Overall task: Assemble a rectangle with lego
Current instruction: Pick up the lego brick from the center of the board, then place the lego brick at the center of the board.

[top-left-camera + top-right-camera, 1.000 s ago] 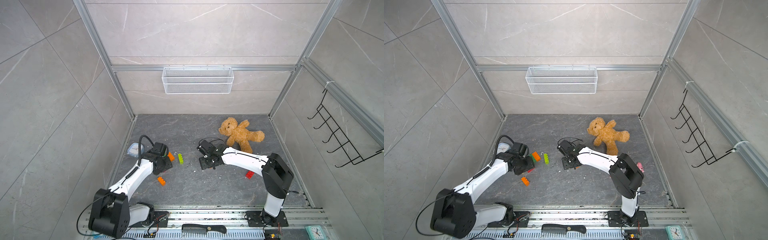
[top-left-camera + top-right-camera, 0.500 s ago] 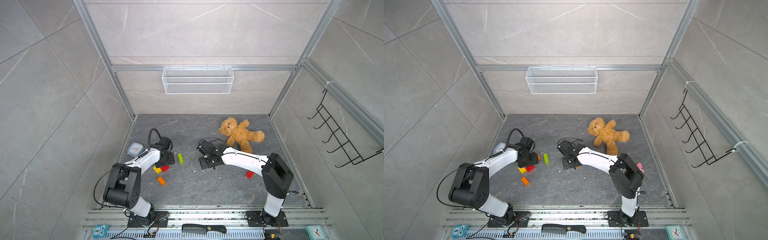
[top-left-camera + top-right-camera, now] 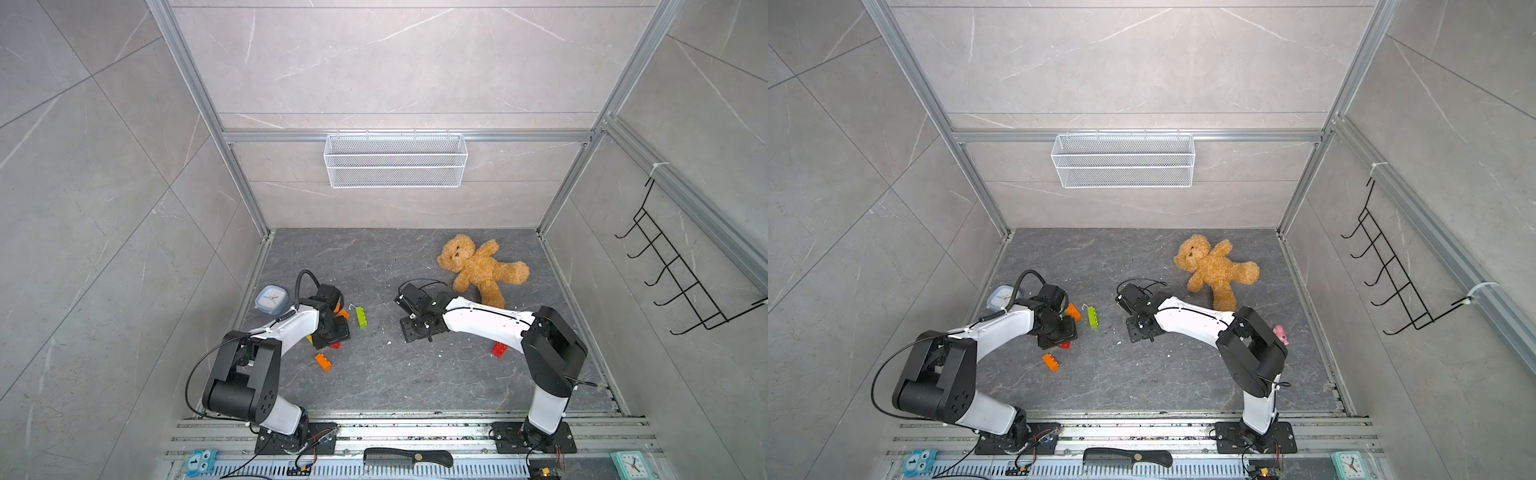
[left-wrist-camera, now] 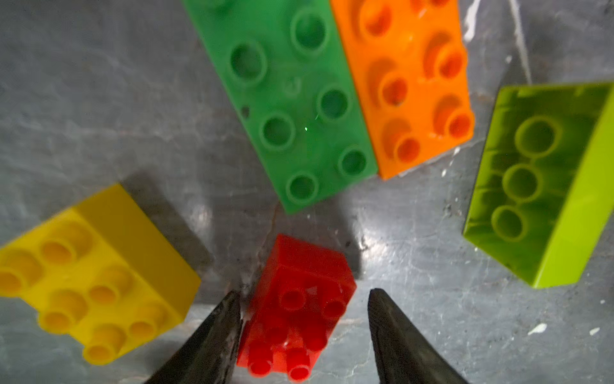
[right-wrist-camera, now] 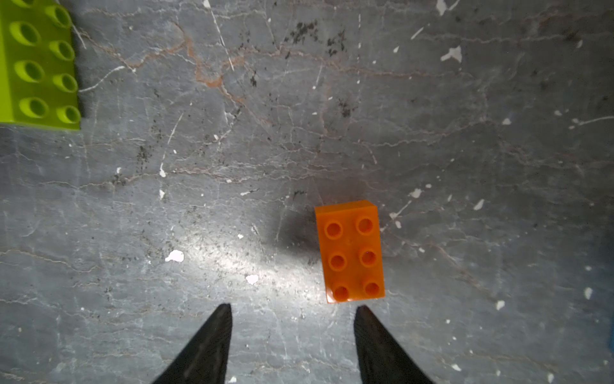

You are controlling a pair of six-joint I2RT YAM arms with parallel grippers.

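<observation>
1. While the left end effector (image 4: 304,292) hung low over the grey marbled tabletop (image 4: 99,99), its two dark fingers stood partly apart around a red brick (image 4: 295,312). One finger lay against the brick's side and the other stood clear of it, so nothing was clamped.
2. That red brick was small and glossy, with its studs turned toward the wrist camera, and it sat skewed between the fingers.
3. Just beside it, but apart, lay a yellow brick (image 4: 93,282), studs up.
4. Farther out, a green brick (image 4: 292,99) and a long orange brick (image 4: 412,83) lay flat, studs up, with their long edges touching.
5. Near that pair but separate from it, a lime brick (image 4: 538,186) rested on its long side, showing its hollow underside to the left wrist camera.
6. The right end effector (image 5: 294,306) was parted to a middling width with nothing between its fingers.
7. A short orange brick (image 5: 350,252), two studs by three, lay flat and studs up just ahead of one fingertip. Whether the two touched could not be told.
8. Well apart from those fingers, the lime brick's studded face showed at the edge of the right wrist view.
9. In both top views the lime brick lay between the two end effectors.
10. A stray orange brick (image 3: 323,361) lay alone nearer the front rail, and in a top view a second red brick (image 3: 498,349) sat beside the right arm.
</observation>
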